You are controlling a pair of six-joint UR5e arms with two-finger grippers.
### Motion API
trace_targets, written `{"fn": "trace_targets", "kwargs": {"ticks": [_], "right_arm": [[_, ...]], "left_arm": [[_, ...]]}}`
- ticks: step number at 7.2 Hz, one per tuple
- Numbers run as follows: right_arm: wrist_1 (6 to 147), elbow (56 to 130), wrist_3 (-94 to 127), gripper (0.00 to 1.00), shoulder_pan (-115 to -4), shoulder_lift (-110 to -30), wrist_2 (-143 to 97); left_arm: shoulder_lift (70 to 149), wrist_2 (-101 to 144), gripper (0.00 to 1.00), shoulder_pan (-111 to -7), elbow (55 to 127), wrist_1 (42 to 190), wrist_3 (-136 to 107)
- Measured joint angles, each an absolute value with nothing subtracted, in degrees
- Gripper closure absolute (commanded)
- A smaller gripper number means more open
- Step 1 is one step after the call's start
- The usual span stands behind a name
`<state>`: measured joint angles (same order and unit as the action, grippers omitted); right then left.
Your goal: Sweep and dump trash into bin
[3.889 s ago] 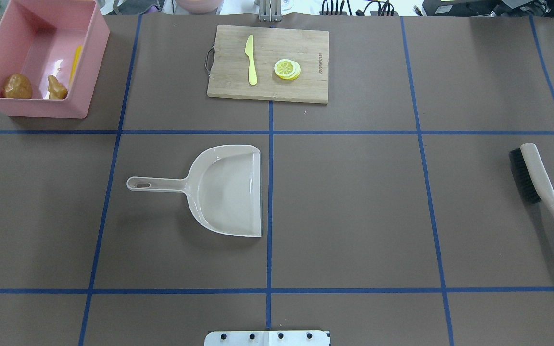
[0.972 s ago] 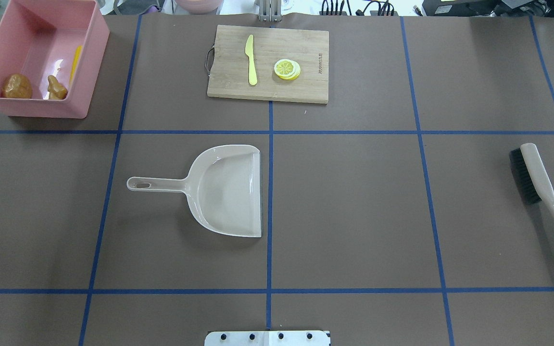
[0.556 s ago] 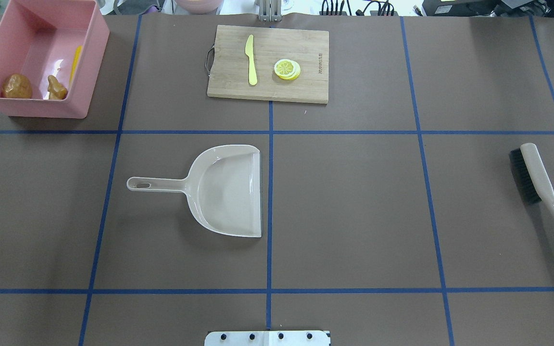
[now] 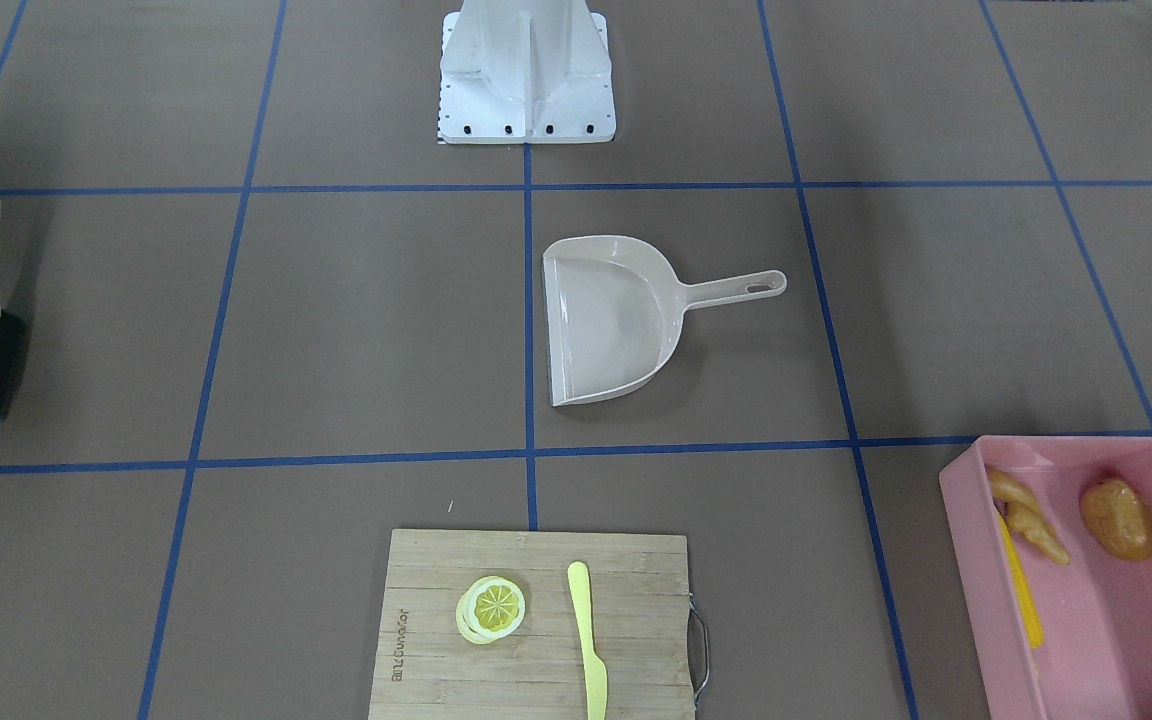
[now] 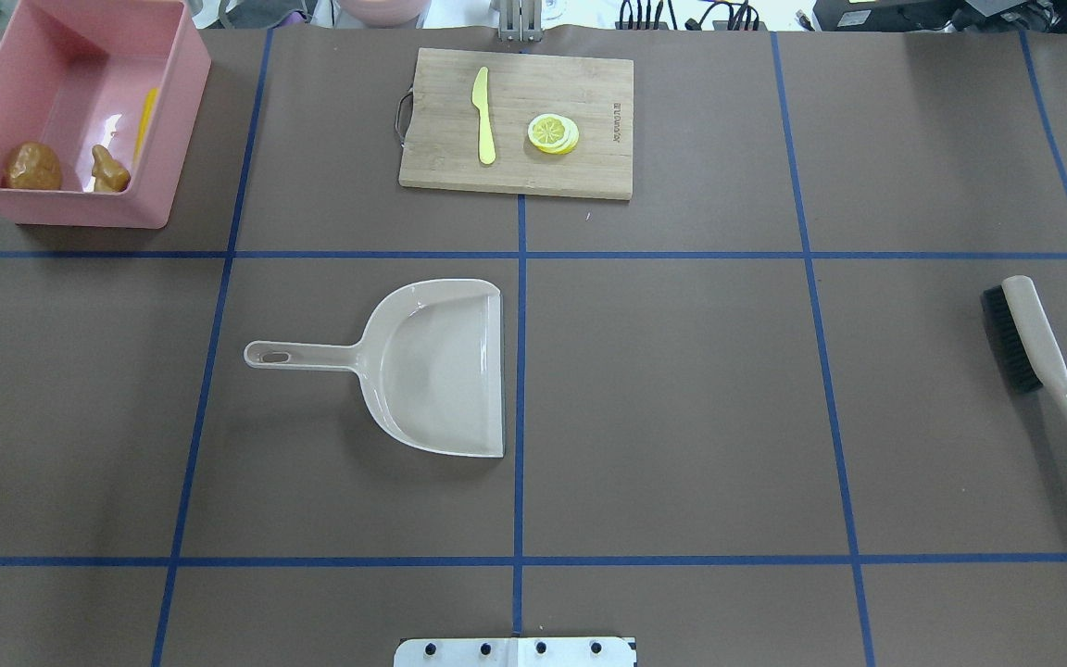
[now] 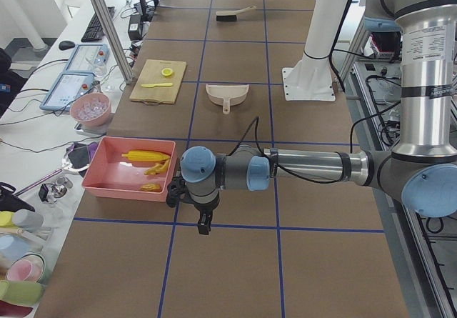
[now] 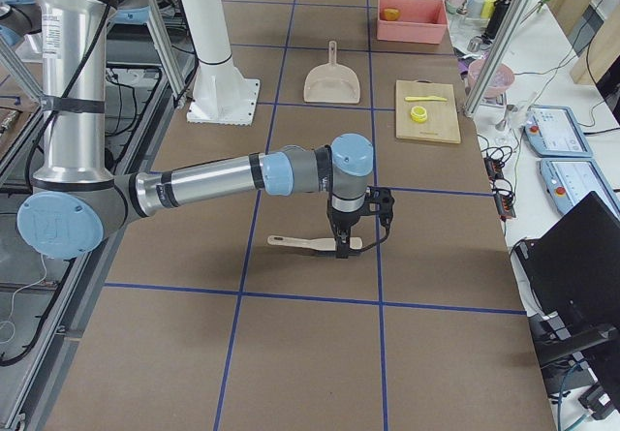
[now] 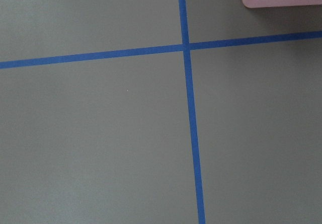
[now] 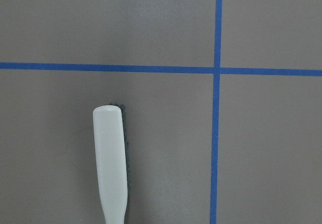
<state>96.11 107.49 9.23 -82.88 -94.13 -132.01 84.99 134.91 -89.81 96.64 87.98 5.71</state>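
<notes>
The pink bin (image 5: 61, 208) stands at the far left of the table. Inside it lie the brown potato (image 5: 32, 167), the tan ginger root (image 5: 110, 171) and the yellow corn cob (image 5: 144, 125). They also show in the front-facing view: the potato (image 4: 1118, 518), the ginger (image 4: 1031, 520), the corn (image 4: 1021, 585). The beige dustpan (image 5: 441, 366) lies empty mid-table. My left gripper (image 6: 204, 229) hangs over the table beside the bin (image 6: 128, 186); I cannot tell its state. My right gripper (image 7: 343, 250) hangs just over the brush (image 7: 310, 244); I cannot tell its state.
The brush (image 5: 1034, 352) lies at the right edge, bristles to the left; the right wrist view shows its back (image 9: 110, 158). A wooden cutting board (image 5: 589, 167) at the back holds a pale yellow knife (image 5: 483, 116) and a lemon slice (image 5: 552, 133). The robot base (image 4: 526, 70) stands at the table's near edge.
</notes>
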Motion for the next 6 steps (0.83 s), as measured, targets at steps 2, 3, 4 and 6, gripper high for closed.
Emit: {"fn": "trace_targets", "kwargs": {"ticks": [2, 3, 4, 6], "right_arm": [[96.07, 107.73, 9.23, 0.00, -82.88, -93.96, -132.35], [96.09, 107.90, 9.21, 0.00, -82.88, -93.93, -132.50], [96.10, 107.97, 9.17, 0.00, -82.88, -93.92, -132.53], [96.07, 108.01, 9.15, 0.00, -82.88, -93.91, -132.54]], "left_arm": [[84.93, 134.91, 0.01, -89.82, 96.68, 87.98, 5.68], [84.84, 134.91, 0.01, -89.86, 96.68, 87.98, 5.69], [84.60, 134.91, 0.01, -89.88, 96.76, 87.98, 5.70], [84.18, 134.89, 0.01, -89.91, 97.15, 87.98, 5.71]]}}
